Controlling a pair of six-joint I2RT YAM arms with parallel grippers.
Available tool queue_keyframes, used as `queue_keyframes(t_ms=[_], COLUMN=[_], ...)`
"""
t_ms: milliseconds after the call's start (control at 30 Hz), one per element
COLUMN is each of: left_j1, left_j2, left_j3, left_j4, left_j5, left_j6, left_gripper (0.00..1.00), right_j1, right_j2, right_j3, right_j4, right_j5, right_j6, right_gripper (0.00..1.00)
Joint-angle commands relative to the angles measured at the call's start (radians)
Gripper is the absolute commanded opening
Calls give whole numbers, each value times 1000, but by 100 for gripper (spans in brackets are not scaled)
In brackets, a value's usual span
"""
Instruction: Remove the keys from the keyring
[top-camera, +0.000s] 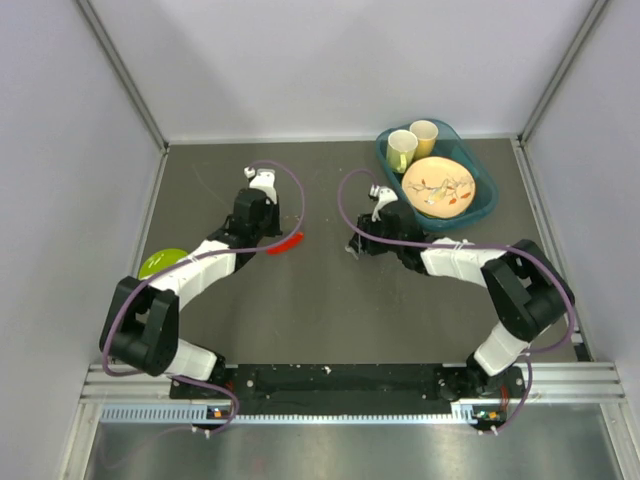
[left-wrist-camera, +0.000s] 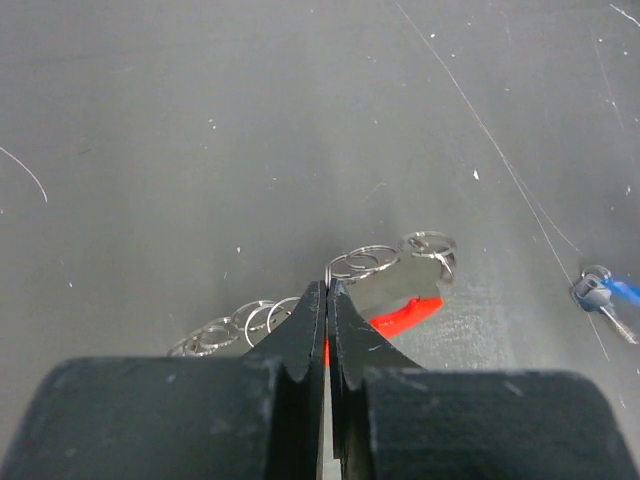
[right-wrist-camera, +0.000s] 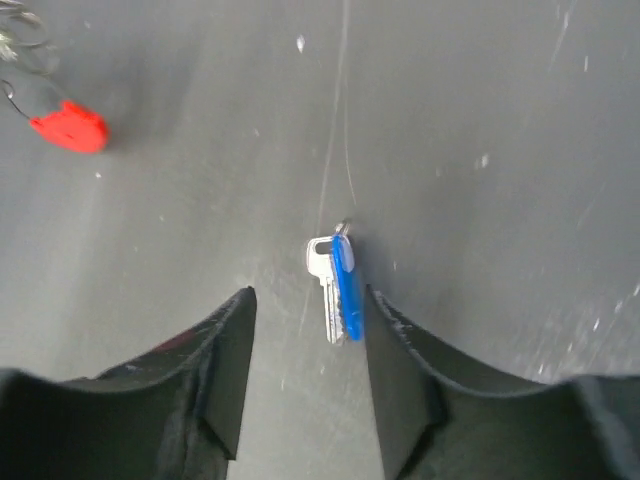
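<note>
My left gripper (left-wrist-camera: 328, 288) is shut, its tips pinching a thin silver ring of the keyring (left-wrist-camera: 372, 262), a chain of several small linked rings. The red plastic piece is attached to this chain, just right of the fingertips; it also shows in the top view (top-camera: 287, 243) and the right wrist view (right-wrist-camera: 68, 127). The blue-headed key (right-wrist-camera: 345, 285) lies flat on the dark table beside a plain silver key (right-wrist-camera: 328, 290), apart from the chain. My right gripper (right-wrist-camera: 308, 296) is open and empty, with these two keys just ahead between its fingertips.
A green plate (top-camera: 162, 262) lies at the left, beside my left arm. A blue basin (top-camera: 487, 200) at the back right holds two cups and a patterned plate. Grey walls close in the table on three sides.
</note>
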Motion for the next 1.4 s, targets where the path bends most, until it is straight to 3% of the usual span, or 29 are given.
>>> queue_keyframes(t_ms=[0, 33, 100, 167, 267, 400, 533, 600, 633, 700, 800, 833, 867, 1000, 1067, 1167, 1367], left_j1=[15, 20, 27, 41, 62, 92, 93, 93, 93, 93, 93, 93, 92, 92, 92, 92, 92], left_j2=[30, 39, 78, 117, 180, 216, 153, 93, 67, -12, -129, -161, -230, -416, -530, -670, -873], left_j3=[61, 65, 82, 92, 124, 180, 196, 220, 223, 220, 222, 220, 219, 133, 74, -42, -178], left_j4=[-18, -24, -44, -48, -78, -142, -176, -238, -252, -280, -317, -321, -320, -263, -158, -42, -25], left_j5=[0, 11, 9, 9, -1, 22, 23, 25, 34, 52, 124, 260, 334, 618, 733, 807, 789], left_j6=[-37, -32, -30, -35, -55, -104, -107, -101, -93, -73, -44, -29, -20, -70, -108, -182, -219], left_gripper=[0, 0, 0, 0, 0, 1, 17, 24, 39, 56, 72, 75, 99, 99, 99, 99, 99], right_j1=[-8, -8, -8, -10, -7, -7, -7, -5, -4, -1, 3, 3, 3, 3, 3, 3, 4], right_j2=[0, -30, -70, -127, -219, -317, -409, -466, -530, -586, -667, -687, -733, -847, -879, -940, -1025], right_j3=[126, 123, 120, 120, 115, 175, 207, 184, 180, 199, 253, 261, 265, 250, 243, 221, 161], right_j4=[-47, -54, -92, -132, -225, -475, -690, -703, -707, -739, -834, -854, -876, -902, -902, -902, -894], right_j5=[17, 13, 1, -32, -43, 47, 96, 102, 102, 125, 138, 142, 150, 126, 110, 79, 55], right_j6=[-41, -49, -58, -66, -56, -15, -7, 11, 23, 37, 59, 81, 94, 105, 112, 121, 126], right_gripper=[57, 68, 78, 99, 99, 99, 99, 99, 99, 99, 99, 99, 99, 99, 99, 99, 99])
